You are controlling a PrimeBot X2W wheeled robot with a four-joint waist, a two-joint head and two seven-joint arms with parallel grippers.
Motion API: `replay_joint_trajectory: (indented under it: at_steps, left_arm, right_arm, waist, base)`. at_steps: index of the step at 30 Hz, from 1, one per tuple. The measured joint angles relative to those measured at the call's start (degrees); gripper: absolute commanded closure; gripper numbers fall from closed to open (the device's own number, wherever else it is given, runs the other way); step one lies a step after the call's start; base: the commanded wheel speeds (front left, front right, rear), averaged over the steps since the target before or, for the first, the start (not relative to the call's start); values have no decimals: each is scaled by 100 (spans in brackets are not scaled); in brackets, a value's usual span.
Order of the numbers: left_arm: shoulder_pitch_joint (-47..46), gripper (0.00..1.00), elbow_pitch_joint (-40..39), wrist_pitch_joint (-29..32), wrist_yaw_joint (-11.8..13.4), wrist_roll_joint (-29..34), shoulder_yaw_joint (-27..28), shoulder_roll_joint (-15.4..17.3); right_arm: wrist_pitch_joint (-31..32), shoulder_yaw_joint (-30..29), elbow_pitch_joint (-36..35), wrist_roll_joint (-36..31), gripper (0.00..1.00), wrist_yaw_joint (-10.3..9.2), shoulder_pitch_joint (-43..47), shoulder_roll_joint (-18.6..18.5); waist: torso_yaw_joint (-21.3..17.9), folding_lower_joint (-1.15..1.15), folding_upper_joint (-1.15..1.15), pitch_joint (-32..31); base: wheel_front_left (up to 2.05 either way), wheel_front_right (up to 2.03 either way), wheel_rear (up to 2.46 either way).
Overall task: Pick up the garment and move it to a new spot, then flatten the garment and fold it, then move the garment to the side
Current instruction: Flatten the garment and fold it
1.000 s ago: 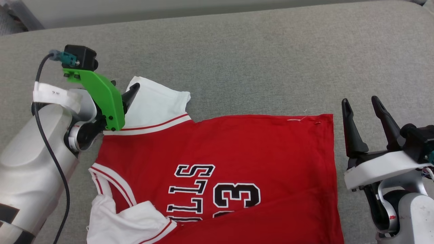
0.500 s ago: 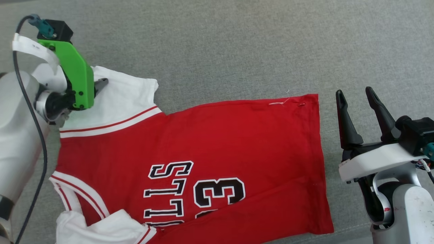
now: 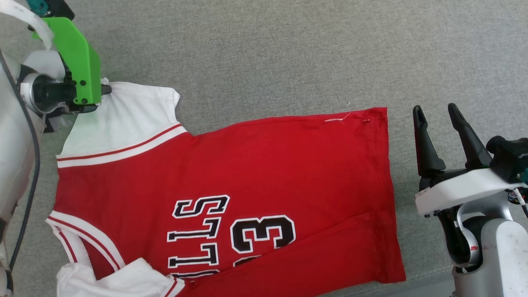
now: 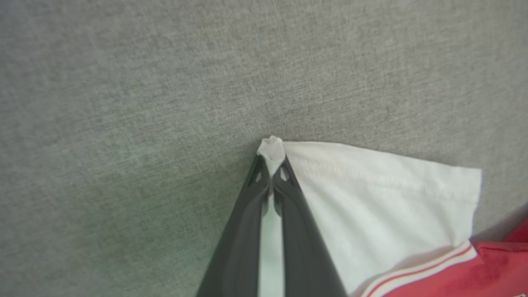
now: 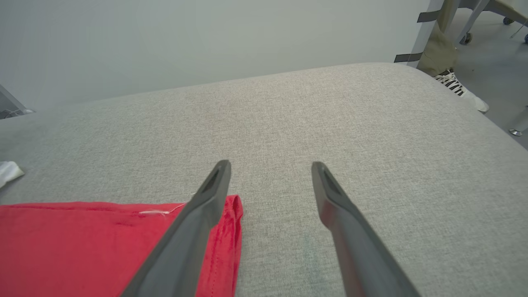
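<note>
The garment (image 3: 231, 173), a red jersey with white sleeves and black lettering, lies spread face up on the grey cushion (image 3: 288, 53). My left gripper (image 3: 105, 88) is shut on the corner of its upper white sleeve (image 3: 123, 115); in the left wrist view the fingertips (image 4: 264, 177) pinch a small tuft of that white sleeve (image 4: 371, 198). My right gripper (image 3: 436, 111) stands open just right of the red hem (image 3: 385, 165), touching nothing. From the right wrist its open fingers (image 5: 206, 202) frame bare cushion, the hem corner (image 5: 231, 214) beside the left one. The lower sleeve (image 3: 115, 280) lies bunched.
The grey cushion's front edge (image 3: 429, 274) runs close below the jersey's hem corner. Past the cushion's far right end, a person's striped shoe (image 5: 458, 88) and chair legs stand on the floor. A pale wall rises behind the cushion.
The left gripper has gone from open beside the sleeve to shut on its corner, pinching up a small tuft. The head camera has tilted and shifted the whole picture. The right gripper stays open.
</note>
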Motion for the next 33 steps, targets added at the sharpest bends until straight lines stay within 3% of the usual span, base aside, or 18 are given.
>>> replay_joint_trajectory:
  at_steps: [7, 13, 19, 33]
  left_arm:
    - [34, 100, -97, -174, 2, 64, -87, -74]
    - [97, 100, -263, -405, 1, 140, -176, -210]
    - [83, 100, -516, -608, 0, 176, -179, -226]
    - [81, 100, -1152, -879, 14, 282, -180, -231]
  right_arm:
    - [678, 144, 289, 543, 0, 0, -223, -301]
    - [1975, 293, 719, 1287, 0, 0, -493, -1017]
    - [3087, 455, 1025, 1789, 0, 0, -688, -1466]
    - [4220, 1292, 1688, 2093, 0, 0, -1637, -1904]
  waist:
    - [80, 0, 0, -160]
    - [205, 0, 0, -420]
    - [440, 0, 0, -621]
    - [1019, 0, 0, -536]
  base:
    - [0, 0, 0]
    - [0, 0, 0]
    - [0, 0, 0]
    - [0, 0, 0]
